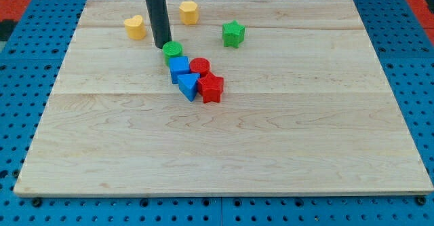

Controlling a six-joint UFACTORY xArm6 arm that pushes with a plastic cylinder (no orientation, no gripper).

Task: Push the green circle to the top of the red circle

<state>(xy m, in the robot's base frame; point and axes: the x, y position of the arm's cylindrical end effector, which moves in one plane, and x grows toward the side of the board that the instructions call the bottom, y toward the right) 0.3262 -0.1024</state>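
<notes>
The green circle (173, 50) lies on the wooden board (271, 131), left of centre near the view's top. The red circle (199, 66) lies just to its lower right, in a tight cluster with a blue square block (179, 68), a blue triangle (188, 86) and a red star (211, 87). The green circle touches the blue square's upper edge. My tip (163, 45) rests at the green circle's upper left edge, touching it or nearly so. The dark rod rises from there to the view's top.
A yellow heart-shaped block (135, 27) lies to the left of the rod. A yellow hexagon-like block (188, 12) lies to its upper right. A green star (233, 34) lies right of the green circle. Blue pegboard surrounds the board.
</notes>
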